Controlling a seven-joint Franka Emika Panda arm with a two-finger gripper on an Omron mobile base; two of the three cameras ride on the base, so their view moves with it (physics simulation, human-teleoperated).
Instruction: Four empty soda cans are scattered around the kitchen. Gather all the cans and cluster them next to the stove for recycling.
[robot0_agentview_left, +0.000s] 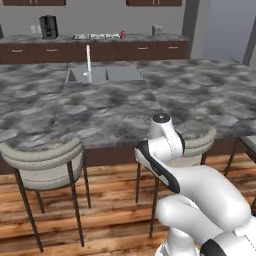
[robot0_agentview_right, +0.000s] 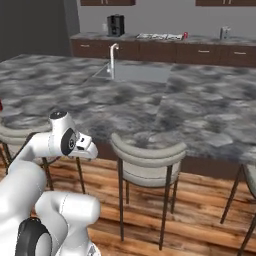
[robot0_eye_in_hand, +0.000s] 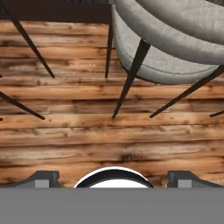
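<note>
One small red soda can (robot0_agentview_left: 123, 34) stands on the far back counter, just right of the flat stove (robot0_agentview_left: 97, 36). The right base view shows the same soda can (robot0_agentview_right: 185, 35) beside the stove (robot0_agentview_right: 159, 36). A red sliver shows at the left edge of the island in the right base view; I cannot tell what it is. My arm is folded low in front of the island. My gripper (robot0_eye_in_hand: 113, 179) points down at the wooden floor, open, with nothing between its fingertips (robot0_eye_in_hand: 43, 179).
A long marble island (robot0_agentview_left: 150, 100) with a sink (robot0_agentview_left: 105, 75) and faucet (robot0_agentview_left: 88, 60) lies between me and the back counter. Grey stools (robot0_agentview_left: 42, 165) stand along its near side; one stool seat (robot0_eye_in_hand: 175, 48) is close to the hand. A toaster (robot0_agentview_left: 156, 30) and coffee machine (robot0_agentview_left: 48, 26) sit on the back counter.
</note>
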